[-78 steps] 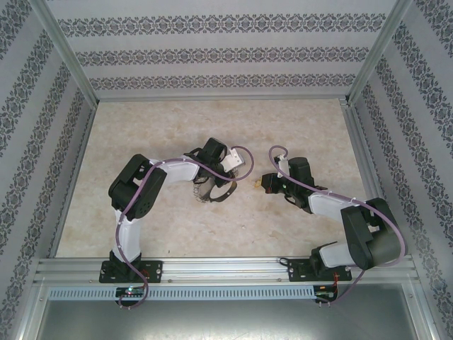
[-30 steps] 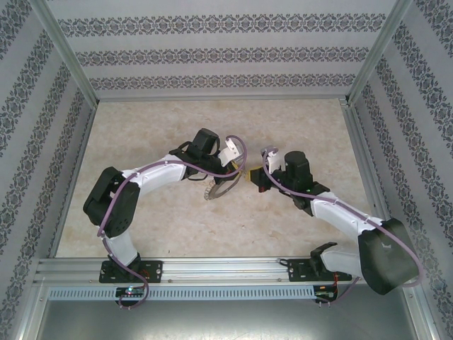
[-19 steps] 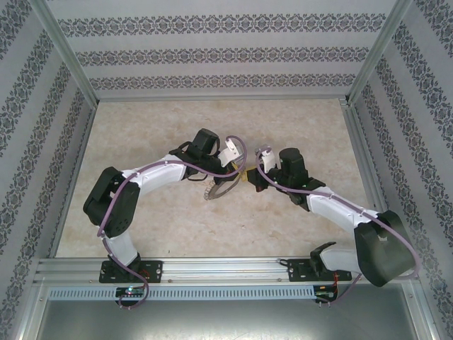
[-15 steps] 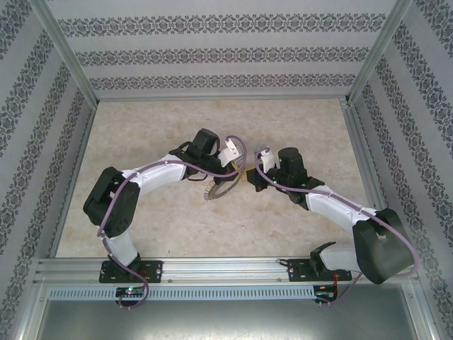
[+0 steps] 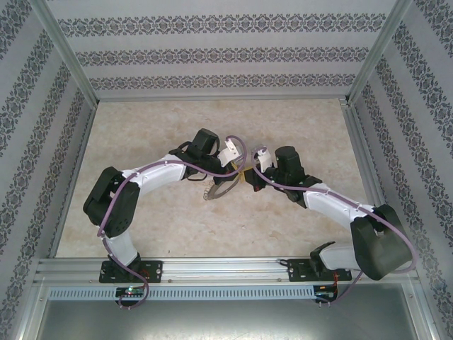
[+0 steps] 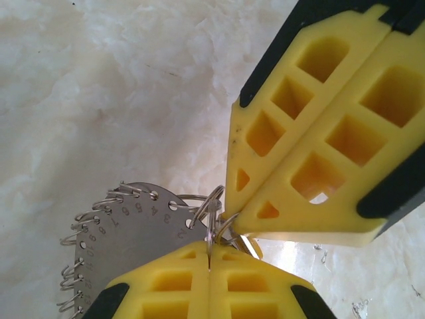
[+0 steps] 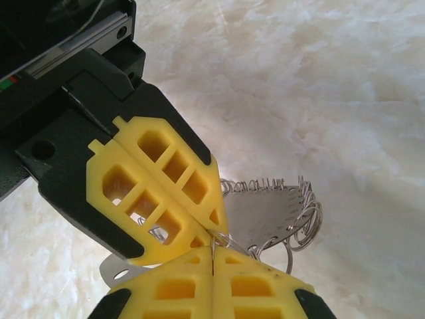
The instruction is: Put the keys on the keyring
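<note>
The keyring (image 6: pixel 129 229) is a grey numbered metal plate whose rim is fringed with small wire rings; it also shows in the right wrist view (image 7: pixel 269 212) and from above (image 5: pixel 216 190). My left gripper (image 6: pixel 210 256) is shut on one of its rim rings. My right gripper (image 7: pixel 212 249) is shut, tip to tip with the left gripper (image 7: pixel 216 224), a thin wire loop in its seam. A flat pale piece with a hole (image 7: pixel 116 269), apparently the end of the keyring's plate, sticks out under the right fingers. A yellowish-silver sliver (image 6: pixel 251 246) shows beneath the right gripper (image 6: pixel 234 216). Both grippers meet at mid-table: left gripper (image 5: pixel 238 172), right gripper (image 5: pixel 249 177).
The pale marbled tabletop (image 5: pixel 297 127) is ringed by patterned walls and an aluminium frame (image 5: pixel 212 265) along the near edge. Purple cables loop over both wrists close to the meeting point.
The right arm has slid left, bringing its gripper up against the left gripper's tip. The left arm and the keyring have held still over the last second.
</note>
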`<state>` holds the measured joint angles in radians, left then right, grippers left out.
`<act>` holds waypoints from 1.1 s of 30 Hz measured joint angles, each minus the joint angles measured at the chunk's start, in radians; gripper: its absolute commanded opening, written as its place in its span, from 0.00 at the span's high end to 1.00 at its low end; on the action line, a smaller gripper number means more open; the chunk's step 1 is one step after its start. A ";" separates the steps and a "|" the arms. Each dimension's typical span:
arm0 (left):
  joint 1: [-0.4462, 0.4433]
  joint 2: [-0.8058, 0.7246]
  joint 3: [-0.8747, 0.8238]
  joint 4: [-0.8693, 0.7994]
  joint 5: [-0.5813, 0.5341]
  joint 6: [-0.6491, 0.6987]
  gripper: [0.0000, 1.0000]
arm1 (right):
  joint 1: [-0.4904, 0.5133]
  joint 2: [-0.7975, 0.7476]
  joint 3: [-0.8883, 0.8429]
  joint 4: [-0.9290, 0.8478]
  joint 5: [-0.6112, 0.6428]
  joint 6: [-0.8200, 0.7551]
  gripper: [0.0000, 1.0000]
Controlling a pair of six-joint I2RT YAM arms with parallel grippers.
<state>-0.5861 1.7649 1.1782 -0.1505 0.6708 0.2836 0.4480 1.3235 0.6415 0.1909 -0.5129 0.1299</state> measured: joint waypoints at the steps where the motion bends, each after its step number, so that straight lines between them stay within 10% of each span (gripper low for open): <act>1: 0.000 0.000 0.000 0.000 0.000 0.000 1.00 | 0.001 0.002 0.002 0.000 0.000 0.000 1.00; 33: 0.003 -0.005 0.000 0.000 -0.019 0.001 1.00 | -0.060 0.062 0.009 0.029 0.072 0.011 1.00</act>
<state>-0.5827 1.7603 1.1782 -0.1501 0.6514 0.2844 0.3878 1.3853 0.6502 0.2203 -0.4408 0.1413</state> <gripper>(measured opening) 0.048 0.050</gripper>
